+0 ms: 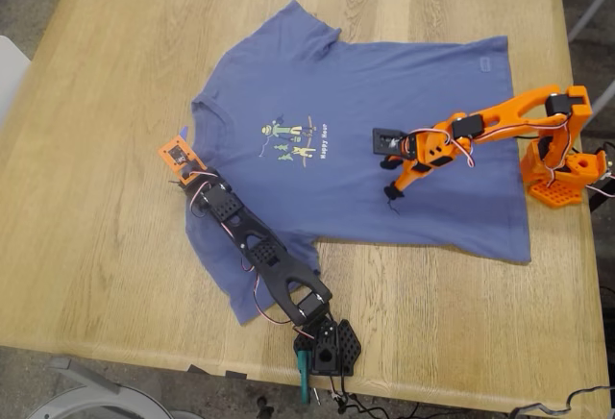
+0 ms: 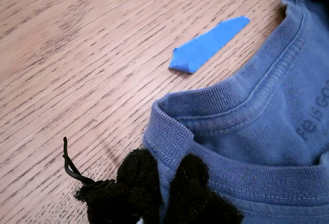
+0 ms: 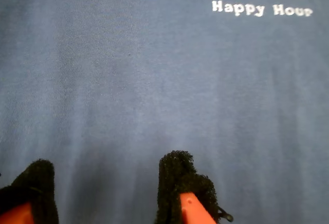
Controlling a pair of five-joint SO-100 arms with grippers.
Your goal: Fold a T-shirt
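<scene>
The T-shirt [image 1: 384, 150] is lying flat, print up, on the wooden table [image 1: 106, 198], filling the middle of the exterior view. Its collar is pointing toward 9 o'clock in that view, hem toward 3, one sleeve toward 12 and the other toward 6.

My first gripper [image 2: 164, 183], on the black arm [image 1: 259, 246], is sitting at the collar [image 2: 205, 131], approx 9 o'clock from the chest print [image 1: 293, 140] in the exterior view. In the first wrist view its black foam pads [image 2: 133, 183] are pinched together w/ the ribbed collar edge caught between them, so it's clamping the T-shirt. That arm is reaching in from its base near the exterior view's 6 o'clock edge, lying across the lower sleeve.

A small blue tape strip [image 2: 208, 44] is lying on bare wood just beyond the collar, not touching the fabric.

My second gripper [image 3: 108, 193], on the orange arm [image 1: 500, 121], is hovering at the shirt's midsection, approx 3 o'clock from the print. Its padded tips [image 3: 180, 183] are spread apart w/ plain fabric showing between them, gripping nothing. The "Happy Hour" text [image 3: 262, 9] is sitting ahead of it. Can't tell whether the tips are touching the cloth.
</scene>
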